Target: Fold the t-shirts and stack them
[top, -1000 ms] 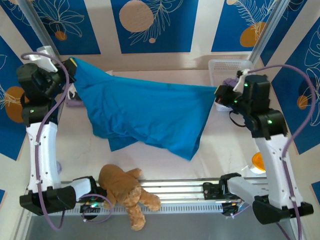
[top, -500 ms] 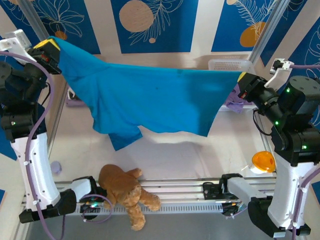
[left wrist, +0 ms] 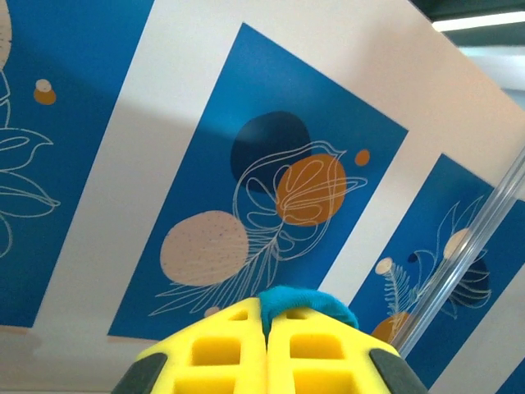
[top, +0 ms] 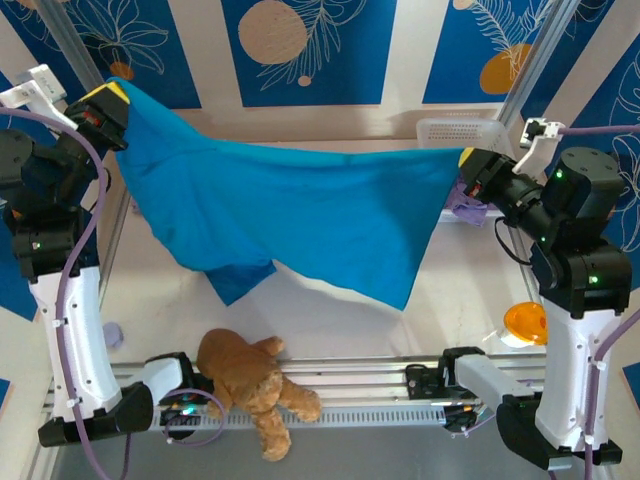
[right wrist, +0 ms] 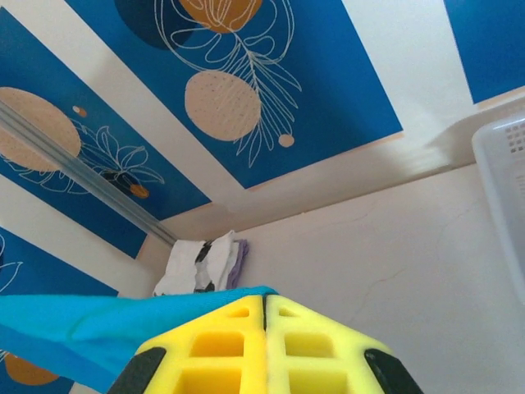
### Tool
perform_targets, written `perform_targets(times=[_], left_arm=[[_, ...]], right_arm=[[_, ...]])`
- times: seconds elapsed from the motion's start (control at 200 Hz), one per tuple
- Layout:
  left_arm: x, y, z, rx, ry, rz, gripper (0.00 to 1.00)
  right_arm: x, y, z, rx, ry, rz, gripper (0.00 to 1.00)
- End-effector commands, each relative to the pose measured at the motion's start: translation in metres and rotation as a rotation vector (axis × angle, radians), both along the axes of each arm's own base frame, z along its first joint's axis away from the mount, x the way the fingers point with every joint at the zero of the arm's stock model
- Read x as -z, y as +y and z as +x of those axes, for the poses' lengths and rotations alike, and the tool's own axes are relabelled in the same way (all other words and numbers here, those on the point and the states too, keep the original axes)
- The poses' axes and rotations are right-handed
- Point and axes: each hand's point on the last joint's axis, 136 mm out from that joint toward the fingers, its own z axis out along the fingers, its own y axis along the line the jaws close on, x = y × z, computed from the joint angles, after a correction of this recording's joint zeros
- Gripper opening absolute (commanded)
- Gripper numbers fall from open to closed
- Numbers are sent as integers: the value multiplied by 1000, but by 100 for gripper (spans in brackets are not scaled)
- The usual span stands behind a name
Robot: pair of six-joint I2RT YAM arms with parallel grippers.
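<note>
Teal t-shirt (top: 300,215) stretched aloft above the teddy bear (top: 250,380).
Left gripper (top: 108,98) and right gripper (top: 467,163) clamp its corners; either thin hold may slip.

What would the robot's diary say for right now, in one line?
left gripper: shut on blue shirt | right gripper: shut on blue shirt | blue shirt: stretched between both | teddy bear: near edge

left arm (top: 75,320) and right arm (top: 572,350) raised higher and wider apart, teal t-shirt (top: 300,210) lifted off the table (top: 330,320), stretched out
</note>
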Motion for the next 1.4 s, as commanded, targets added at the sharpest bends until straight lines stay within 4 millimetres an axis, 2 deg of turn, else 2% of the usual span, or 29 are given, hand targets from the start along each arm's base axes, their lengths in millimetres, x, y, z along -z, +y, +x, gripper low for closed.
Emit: perform_targets(times=[0.0,0.27,0.415,0.525,0.66,0.735,0.835,0.985,1.07,1.16,1.396], left_arm=[[-45,-6,-44,-39,-151,87,0],[-80,1,-99,-169,-275,160,0],[-90,3,-122,-211,-323,159,0],[-93,5,-128,-236,-323,176,0],[-88,3,-117,-213,-291,187,0],[-78,4,-98,-194,-250,184,0],[-56,5,-61,-158,-187,174,0],[-10,11,4,-115,-82,142,0],[25,11,46,-99,-9,144,0],[65,-1,91,-63,67,175,0],[186,-26,220,20,303,209,0]], right_arm=[[-47,-9,-36,34,-178,-43,0],[-74,-15,-84,60,-330,-52,0],[-86,-15,-104,49,-380,-54,0],[-92,-15,-113,50,-401,-53,0],[-89,-16,-113,61,-393,-55,0],[-79,-17,-102,67,-356,-60,0],[-57,-18,-80,78,-288,-63,0],[-10,-18,-29,77,-171,-82,0],[25,-19,7,80,-93,-107,0],[65,-20,47,84,-1,-135,0],[163,-29,145,88,232,-230,0]])
